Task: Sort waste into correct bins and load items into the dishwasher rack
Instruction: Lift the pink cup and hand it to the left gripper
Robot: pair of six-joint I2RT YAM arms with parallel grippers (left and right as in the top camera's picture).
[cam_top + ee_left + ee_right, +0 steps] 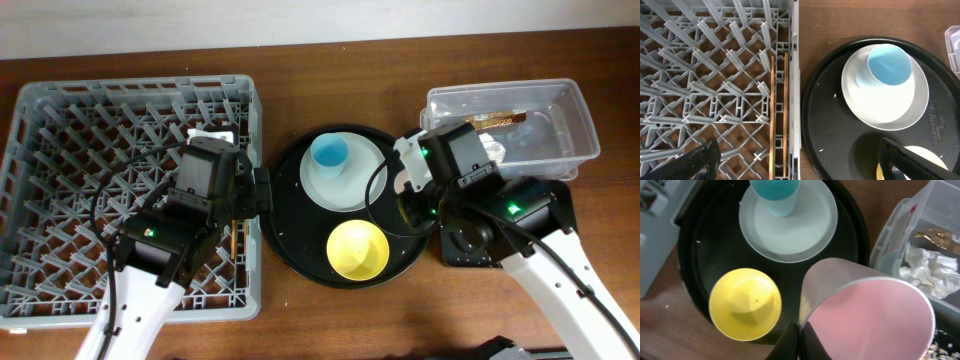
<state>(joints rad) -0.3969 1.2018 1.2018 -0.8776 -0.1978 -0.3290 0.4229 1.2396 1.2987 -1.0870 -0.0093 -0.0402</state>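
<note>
On the brown wooden surface (330, 90) the left tool (799, 160) hangs open over the right edge of the dishwasher rack (700, 75), where the chopsticks (772, 125) lie, while the right tool (801, 340) pinches the rim of the tilted pink cup (870, 320) near the clear tub (895, 235), probably to carry it leftward.

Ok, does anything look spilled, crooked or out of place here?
Nothing major. A few pale crumbs dot the round black tray; the blue cup sits off-centre on the plate; the chopsticks lie flat along the rack's edge.
</note>
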